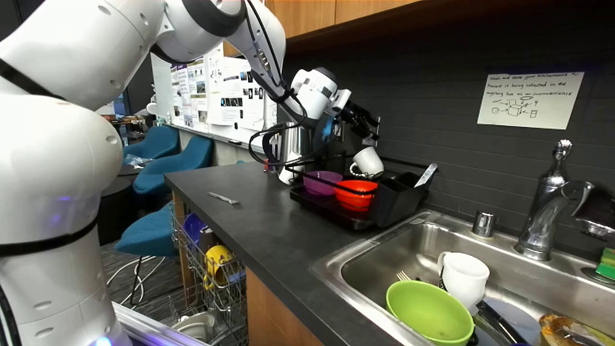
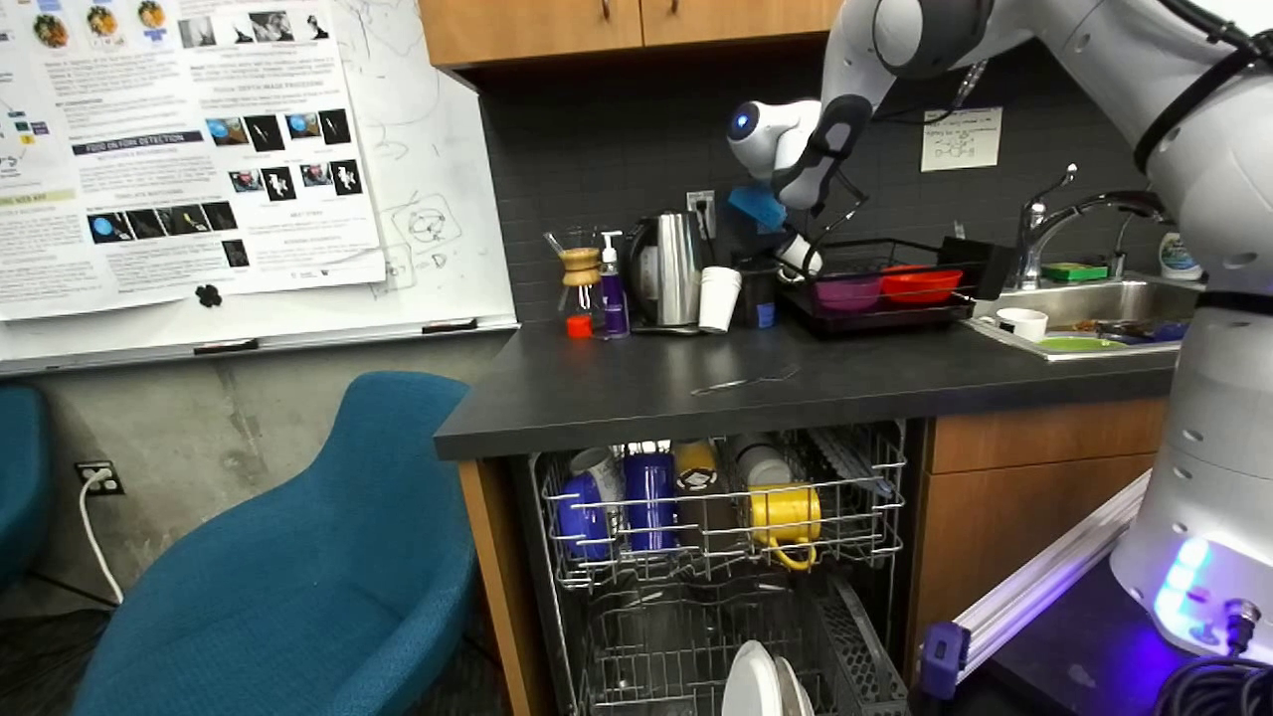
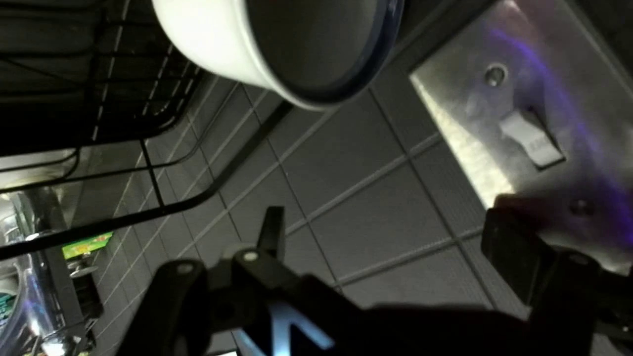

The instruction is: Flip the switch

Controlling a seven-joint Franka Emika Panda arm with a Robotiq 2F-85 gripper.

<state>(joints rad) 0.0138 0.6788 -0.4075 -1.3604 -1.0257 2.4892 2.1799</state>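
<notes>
Jutting from shiny metal plate (image 3: 573, 123), blocky white switch (image 3: 533, 138), splayed hand (image 3: 390, 237)

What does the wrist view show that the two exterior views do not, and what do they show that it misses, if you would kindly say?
Only the wrist view shows the white switch lever distinctly, standing out from its metal plate; no lever can be made out in the exterior views.
Only the exterior views show the kettle, the red bowl and the yellow mug.
Shared by the wrist view and both exterior views: the tilted white mug, the drying rack and the faucet.
</notes>
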